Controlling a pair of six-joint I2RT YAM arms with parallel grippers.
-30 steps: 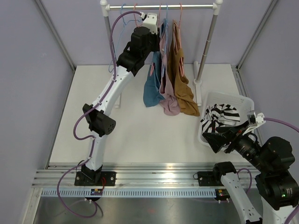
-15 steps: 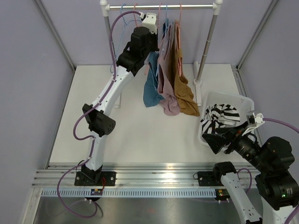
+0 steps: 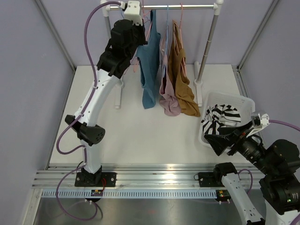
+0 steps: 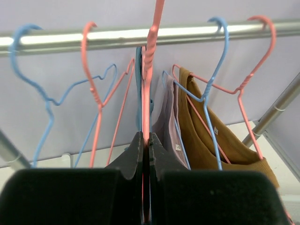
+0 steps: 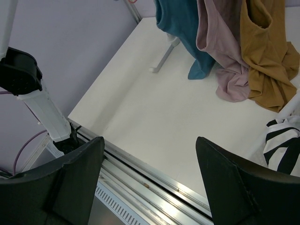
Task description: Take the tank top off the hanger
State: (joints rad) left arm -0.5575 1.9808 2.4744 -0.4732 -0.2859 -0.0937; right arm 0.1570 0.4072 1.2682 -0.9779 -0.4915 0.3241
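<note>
The blue tank top [image 3: 150,65] hangs from a pink wire hanger [image 4: 147,61] near the left end of the rail [image 3: 187,6]. My left gripper [image 3: 141,29] is up at the rail, shut on that hanger's neck. In the left wrist view the two jaws of the left gripper [image 4: 146,137] press on the pink wire from both sides, and the hook runs up out of the frame in front of the rail [image 4: 187,32]. Low at the right, beside the basket, my right gripper [image 3: 220,140] is open, and in its own view the right gripper [image 5: 150,140] holds nothing.
A pink top [image 3: 168,93] and a brown top [image 3: 183,79] hang right of the blue one. Empty blue [image 4: 28,70] and pink [image 4: 91,70] hangers sit on the rail's left. A white basket [image 3: 243,101] holds a striped garment [image 3: 222,115]. The rack's posts [image 3: 206,51] stand on the table.
My left gripper closed on the pink hanger, then rose and swung left along the rail. The blue tank top came with it, away from the pink top. The right arm barely moved.
</note>
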